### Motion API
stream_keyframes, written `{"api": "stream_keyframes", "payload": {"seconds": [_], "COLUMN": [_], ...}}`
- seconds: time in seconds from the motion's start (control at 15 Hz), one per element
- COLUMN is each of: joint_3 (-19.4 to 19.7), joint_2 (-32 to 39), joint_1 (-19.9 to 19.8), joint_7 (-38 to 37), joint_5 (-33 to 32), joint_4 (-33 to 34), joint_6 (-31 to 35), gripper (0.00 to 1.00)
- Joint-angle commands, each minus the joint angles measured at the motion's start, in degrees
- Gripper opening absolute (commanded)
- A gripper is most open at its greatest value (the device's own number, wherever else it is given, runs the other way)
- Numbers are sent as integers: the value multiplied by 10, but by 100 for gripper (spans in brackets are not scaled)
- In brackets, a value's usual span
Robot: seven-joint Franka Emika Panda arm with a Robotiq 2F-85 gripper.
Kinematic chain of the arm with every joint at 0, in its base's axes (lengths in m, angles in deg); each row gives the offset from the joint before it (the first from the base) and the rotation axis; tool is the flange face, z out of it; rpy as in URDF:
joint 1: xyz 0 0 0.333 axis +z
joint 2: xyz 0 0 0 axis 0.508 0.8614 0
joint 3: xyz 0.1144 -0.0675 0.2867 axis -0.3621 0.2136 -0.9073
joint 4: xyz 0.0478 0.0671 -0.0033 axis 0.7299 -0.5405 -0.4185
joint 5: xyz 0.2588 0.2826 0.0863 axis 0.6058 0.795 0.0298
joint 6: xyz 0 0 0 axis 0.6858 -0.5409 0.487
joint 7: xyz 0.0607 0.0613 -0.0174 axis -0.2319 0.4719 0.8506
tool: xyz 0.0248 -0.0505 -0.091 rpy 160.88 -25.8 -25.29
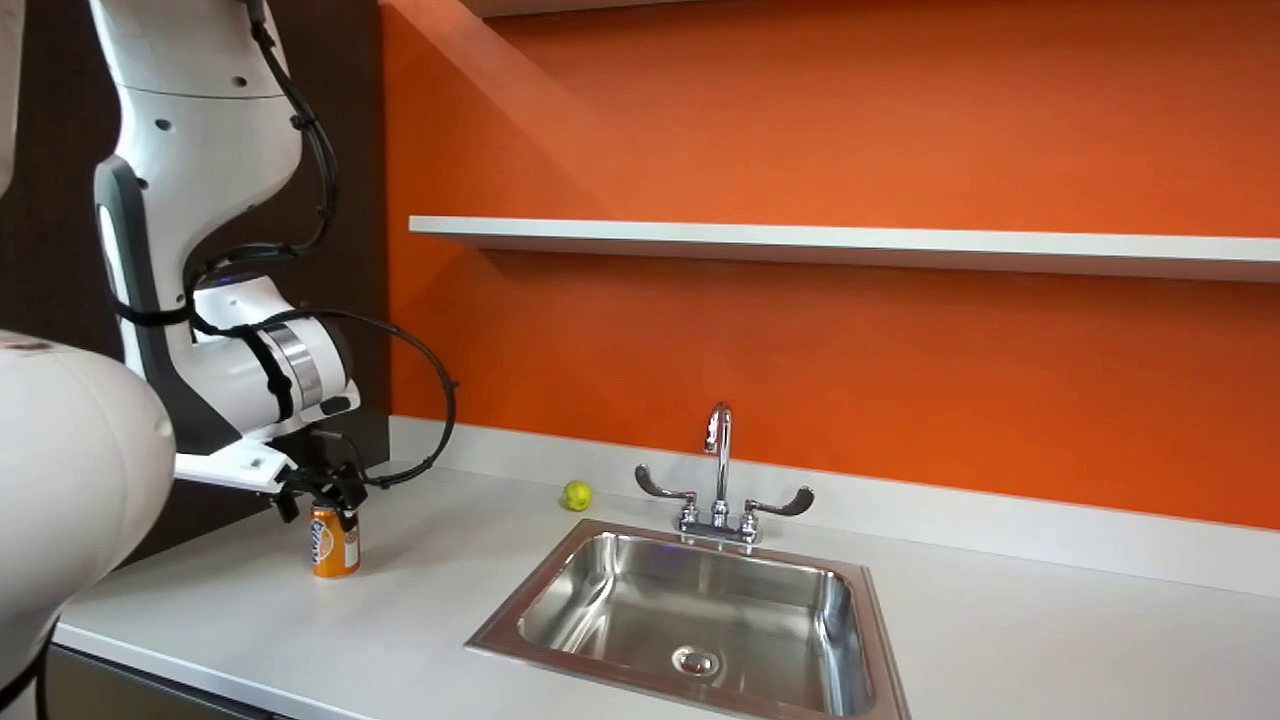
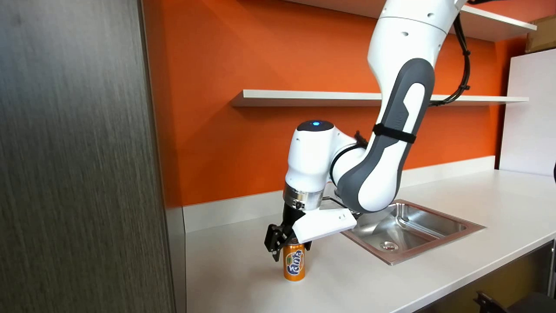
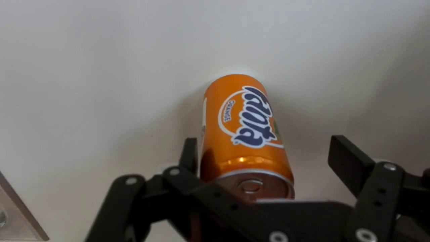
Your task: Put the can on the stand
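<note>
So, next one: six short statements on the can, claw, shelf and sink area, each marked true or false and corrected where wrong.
1. The can stands upright on the countertop, with the claw at its upper end. True.
2. The claw is shut on the can. False: its jaws stand apart, with a gap beside the can in the wrist view.
3. The can bears the name Sprite. False: it says Fanta.
4. The yellow-green ball lies outside the sink. True.
5. The white shelf is higher than the tap. True.
6. The can is already on the white shelf. False: it is on the countertop.
</note>
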Motion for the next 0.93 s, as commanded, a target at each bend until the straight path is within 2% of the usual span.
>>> {"api": "stream_keyframes", "payload": {"seconds": [0.0,0.2,0.33,0.6,0.87], "joint_3": [15,21,26,38,60], "joint_2": [13,16,17,8,-44], "joint_1": [12,13,14,8,-11], "joint_7": [-34,-39,-41,-42,-25], "joint_5": [-30,-34,-38,-36,-21], "joint_4": [17,20,21,17,-20], "joint_6": [2,2,2,3,8], "gripper": [74,49,38,38,38]}}
